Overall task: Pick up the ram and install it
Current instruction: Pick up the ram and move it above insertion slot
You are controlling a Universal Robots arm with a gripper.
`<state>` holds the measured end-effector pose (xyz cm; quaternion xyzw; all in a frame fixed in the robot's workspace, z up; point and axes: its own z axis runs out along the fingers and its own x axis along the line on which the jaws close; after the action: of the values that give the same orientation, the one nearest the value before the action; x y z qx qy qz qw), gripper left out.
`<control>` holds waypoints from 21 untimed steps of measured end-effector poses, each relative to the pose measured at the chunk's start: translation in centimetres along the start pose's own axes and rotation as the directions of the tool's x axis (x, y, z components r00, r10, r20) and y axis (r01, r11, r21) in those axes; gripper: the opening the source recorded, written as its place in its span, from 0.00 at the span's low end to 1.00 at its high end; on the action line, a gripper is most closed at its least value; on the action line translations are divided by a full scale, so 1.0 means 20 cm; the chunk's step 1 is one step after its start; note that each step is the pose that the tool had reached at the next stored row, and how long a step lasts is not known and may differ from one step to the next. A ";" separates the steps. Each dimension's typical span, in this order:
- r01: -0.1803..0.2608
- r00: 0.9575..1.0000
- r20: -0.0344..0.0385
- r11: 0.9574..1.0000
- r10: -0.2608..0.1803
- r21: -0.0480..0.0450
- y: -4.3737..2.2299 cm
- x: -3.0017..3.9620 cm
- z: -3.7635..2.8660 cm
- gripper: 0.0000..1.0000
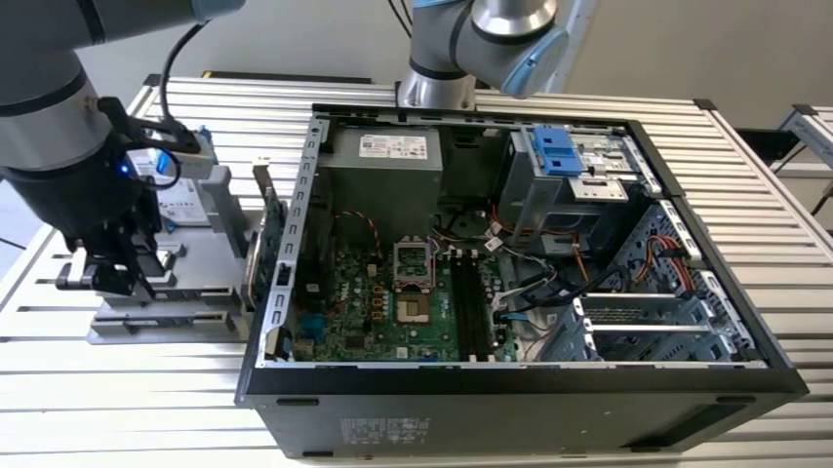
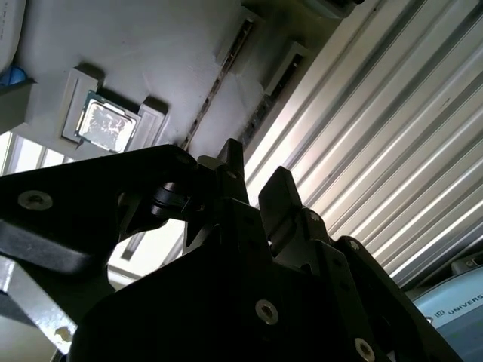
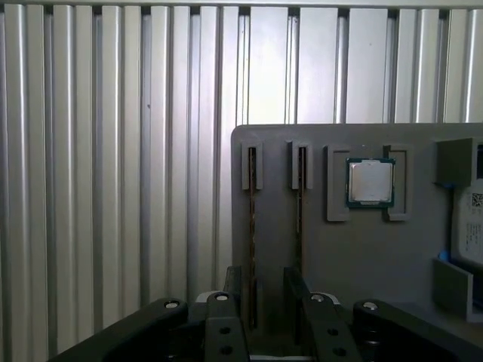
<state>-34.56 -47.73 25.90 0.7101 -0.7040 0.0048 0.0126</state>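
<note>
Ribbed table (image 3: 113,188) behind; in the first wrist view my tool (image 3: 264,290) stands open, empty, straddling the ram (image 3: 251,226), which runs lengthwise ahead of it.

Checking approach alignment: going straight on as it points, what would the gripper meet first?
Probably the slim dark ram stick in the grey holder tray, straddled by the open gripper; depth unclear.

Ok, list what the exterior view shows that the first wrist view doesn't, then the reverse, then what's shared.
Exterior view: the open computer case and its motherboard. First wrist view: two ram sticks on edge in tray slots, the processor chip. Both: the grey tray, the open gripper over it, the slatted table.
</note>
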 end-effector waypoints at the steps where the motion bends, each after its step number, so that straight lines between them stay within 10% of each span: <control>1: 0.000 1.000 0.000 1.000 0.000 0.000 0.000 0.000 0.002 1.00; 21: 0.003 1.000 0.000 1.000 -0.003 0.000 -0.001 -0.001 0.086 1.00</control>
<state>-34.56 -47.76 24.17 0.7111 -0.7030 0.0048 0.0126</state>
